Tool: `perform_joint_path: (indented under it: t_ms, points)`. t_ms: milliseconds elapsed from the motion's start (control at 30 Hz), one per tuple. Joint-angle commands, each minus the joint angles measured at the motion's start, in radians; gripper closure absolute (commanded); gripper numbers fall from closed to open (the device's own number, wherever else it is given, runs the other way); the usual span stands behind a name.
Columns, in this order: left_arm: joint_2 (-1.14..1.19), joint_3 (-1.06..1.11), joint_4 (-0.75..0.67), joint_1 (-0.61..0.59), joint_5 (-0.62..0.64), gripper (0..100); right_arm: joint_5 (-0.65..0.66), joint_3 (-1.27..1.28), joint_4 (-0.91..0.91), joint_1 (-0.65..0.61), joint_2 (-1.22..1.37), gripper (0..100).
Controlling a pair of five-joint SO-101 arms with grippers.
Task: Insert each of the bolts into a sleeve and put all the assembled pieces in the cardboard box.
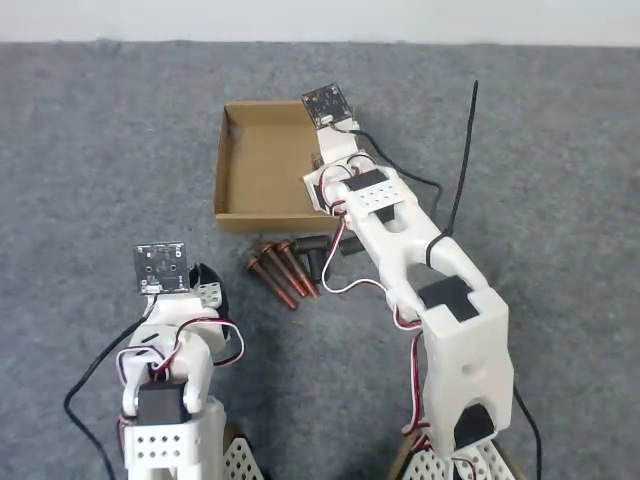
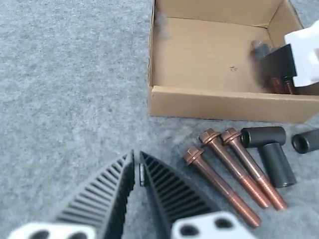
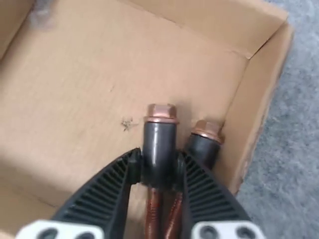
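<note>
Over the cardboard box [image 3: 79, 74], my right gripper [image 3: 158, 157] is shut on the black sleeve of an assembled bolt and sleeve [image 3: 159, 134], copper head pointing away. A second assembled piece [image 3: 203, 144] lies beside it by the box wall. Three loose copper bolts [image 2: 229, 164] lie on the carpet in front of the box [image 2: 224, 102], with three black sleeves [image 2: 271, 149] next to them. My left gripper [image 2: 137, 167] is shut with nothing in it, hovering over bare carpet a little short of the bolts. From above, the right arm [image 1: 400, 225] reaches into the box [image 1: 255, 170].
Grey carpet [image 1: 110, 150] covers the table, open to the left of the box and far right. The right arm's black cable [image 1: 462, 160] rises beside the box. Loose bolts [image 1: 283, 270] and sleeves [image 1: 312, 247] lie between the two arms.
</note>
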Motion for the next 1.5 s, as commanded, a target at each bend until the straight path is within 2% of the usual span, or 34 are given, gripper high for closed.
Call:
perform_joint_path:
  t_ms: [0, 133, 333, 867, 1200, 1367, 1467]
  points:
    - [-0.009, -0.012, -0.021, 0.003, -0.011, 98, -0.009, -0.075, 0.039, -0.007, -0.051, 92.8]
    - [-0.009, -0.012, -0.021, 0.003, -0.012, 98, -0.014, -0.075, 0.045, -0.007, -0.099, 96.8]
    - [-0.009, -0.012, -0.021, 0.003, -0.012, 98, -0.009, 0.014, 0.045, -0.007, -0.26, 97.1]
    - [-0.009, -0.012, -0.021, 0.003, -0.012, 98, -0.003, 0.629, 0.045, -0.015, -0.855, 97.1]
    - [-0.009, -0.012, -0.021, 0.003, -0.012, 98, 0.385, 0.97, 0.045, 0.028, -1.214, 97.1]
    - [-0.009, -0.012, -0.021, 0.003, -0.012, 98, 0.506, 1.007, 0.045, 0.084, -1.208, 97.1]
    - [-0.009, -0.012, -0.021, 0.003, -0.012, 98, 0.535, 0.999, 0.036, 0.104, -1.142, 97.1]
